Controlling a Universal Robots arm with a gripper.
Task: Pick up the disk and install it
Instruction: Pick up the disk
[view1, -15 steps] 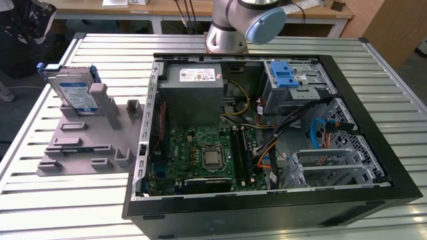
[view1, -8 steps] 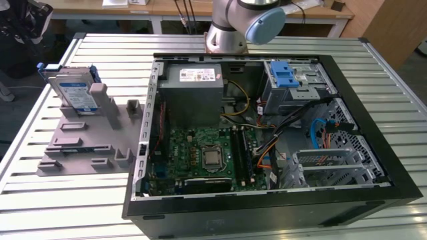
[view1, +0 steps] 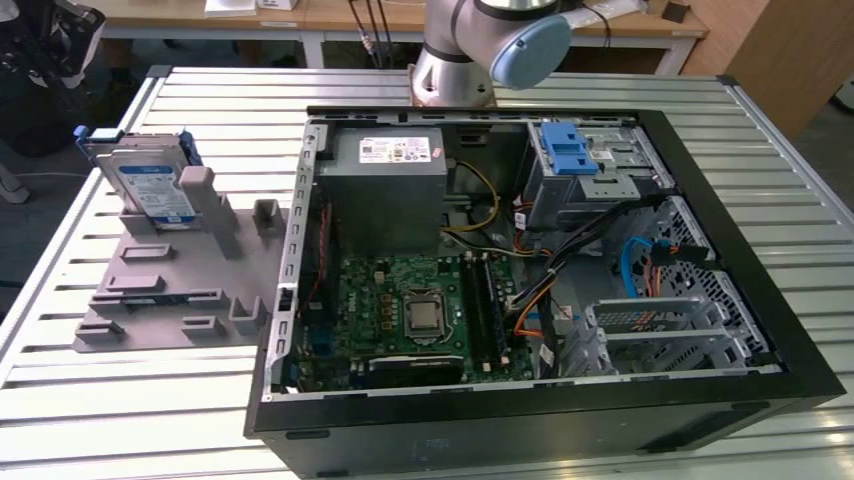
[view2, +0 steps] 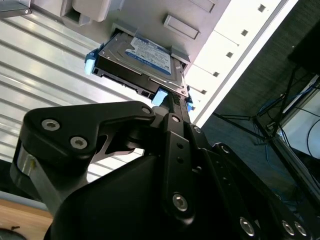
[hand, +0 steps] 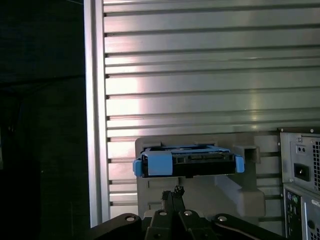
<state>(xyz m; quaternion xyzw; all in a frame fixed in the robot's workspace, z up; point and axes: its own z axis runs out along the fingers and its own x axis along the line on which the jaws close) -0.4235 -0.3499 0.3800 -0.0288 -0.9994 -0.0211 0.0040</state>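
Note:
The disk (view1: 144, 180) stands on edge at the far end of the grey holder plate (view1: 160, 290), on the exterior view's left. It is a silver drive with a blue-and-white label and a blue carrier frame. In both wrist views my gripper points at it. The disk (hand: 187, 162) shows edge-on just beyond my gripper (hand: 173, 193), with a small gap between them. In the second wrist view the disk (view2: 145, 57) lies past my gripper (view2: 172, 106), label face showing. The black fingers are pressed together, shut on nothing.
An open computer case (view1: 534, 250) lies on the slatted metal table (view1: 134, 420), with a motherboard, a power supply and a drive bay under a blue latch (view1: 571, 155). The arm's base (view1: 454, 60) stands behind the case. The case's rear (hand: 300, 170) shows beside the plate.

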